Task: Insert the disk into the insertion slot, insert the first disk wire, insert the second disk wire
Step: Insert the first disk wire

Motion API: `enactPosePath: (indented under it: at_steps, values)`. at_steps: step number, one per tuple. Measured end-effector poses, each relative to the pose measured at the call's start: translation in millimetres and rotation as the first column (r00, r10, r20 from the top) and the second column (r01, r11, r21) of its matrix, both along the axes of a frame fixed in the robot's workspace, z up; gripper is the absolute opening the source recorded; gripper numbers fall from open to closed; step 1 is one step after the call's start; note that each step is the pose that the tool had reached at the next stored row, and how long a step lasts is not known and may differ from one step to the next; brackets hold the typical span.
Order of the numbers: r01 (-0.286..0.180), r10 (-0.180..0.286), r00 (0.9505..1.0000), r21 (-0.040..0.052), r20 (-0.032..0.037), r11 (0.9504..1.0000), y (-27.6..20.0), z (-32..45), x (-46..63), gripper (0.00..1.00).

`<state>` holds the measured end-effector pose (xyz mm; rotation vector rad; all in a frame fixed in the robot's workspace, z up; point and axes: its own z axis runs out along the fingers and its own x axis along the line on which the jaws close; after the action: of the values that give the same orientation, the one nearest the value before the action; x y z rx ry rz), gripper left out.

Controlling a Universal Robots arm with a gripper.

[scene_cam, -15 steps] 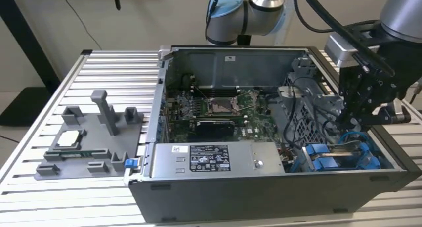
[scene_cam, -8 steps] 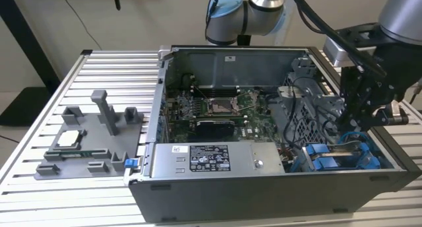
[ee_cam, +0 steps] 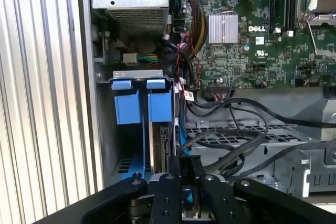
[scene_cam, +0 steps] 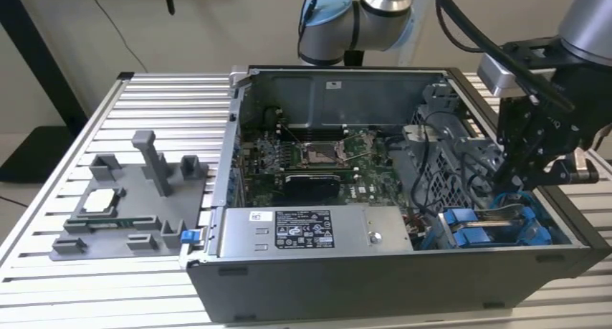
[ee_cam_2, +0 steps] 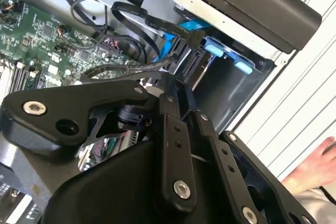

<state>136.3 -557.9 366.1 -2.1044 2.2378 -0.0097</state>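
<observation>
Carries, on the slatted aluminium table (scene_cam: 57, 286), an open dark computer case (scene_cam: 383, 279) toward the exterior view's right and a grey moulded fixture (scene_cam: 125, 221) just beside it on the exterior view's left.

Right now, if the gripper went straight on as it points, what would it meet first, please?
Probably the blue-framed disk seated just ahead of the gripper, though depth is unclear.
</observation>
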Motion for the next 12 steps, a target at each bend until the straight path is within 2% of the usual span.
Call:
enactPosePath:
  at_steps: [6,10,12]
  values:
    - [0.000,-0.001,0.9991,-0.0119,-0.0426,0.9999,-0.2,-0.8,9.7,0.00]
    - [0.000,-0.001,0.9971,-0.0140,-0.0757,0.9999,-0.3,-2.0,17.8,0.00]
    - [-0.001,-0.001,0.9962,-0.0141,-0.0874,0.9999,-0.6,-3.2,21.3,0.00]
